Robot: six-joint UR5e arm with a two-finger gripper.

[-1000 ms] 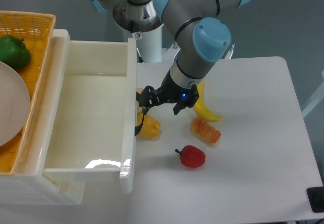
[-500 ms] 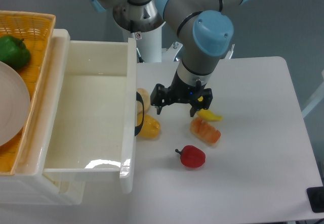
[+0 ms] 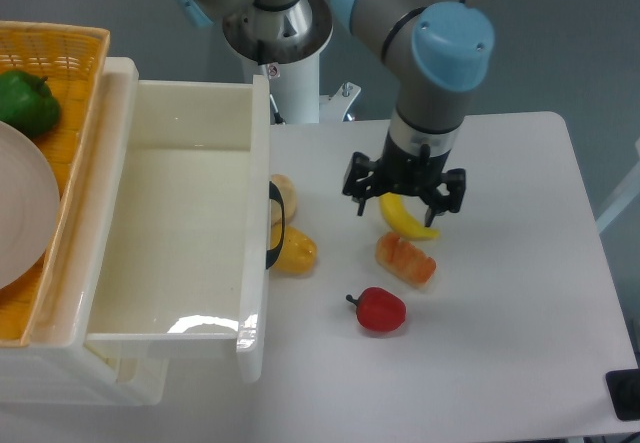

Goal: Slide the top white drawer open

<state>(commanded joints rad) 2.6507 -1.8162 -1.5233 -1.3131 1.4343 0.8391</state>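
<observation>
The top white drawer point(image 3: 170, 233) stands pulled far out over the table, its glossy tray empty. Its curved black handle point(image 3: 275, 229) faces right on the front panel. My gripper point(image 3: 404, 194) hangs to the right of the handle, well apart from it, above a yellow banana point(image 3: 410, 223). Its two black fingers are spread wide and hold nothing. The lower drawer point(image 3: 130, 378) shows only as a sliver under the open one.
A yellow-orange fruit point(image 3: 294, 253) and a pale one point(image 3: 284, 196) lie against the drawer front by the handle. An orange food piece point(image 3: 405, 259) and a red pepper point(image 3: 380, 310) lie nearby. The woven yellow basket point(image 3: 78, 63) holds a green pepper point(image 3: 25, 103) and a white plate point(image 3: 20, 213).
My gripper has swung right, away from the drawer front, to above the banana. The drawer has not moved.
</observation>
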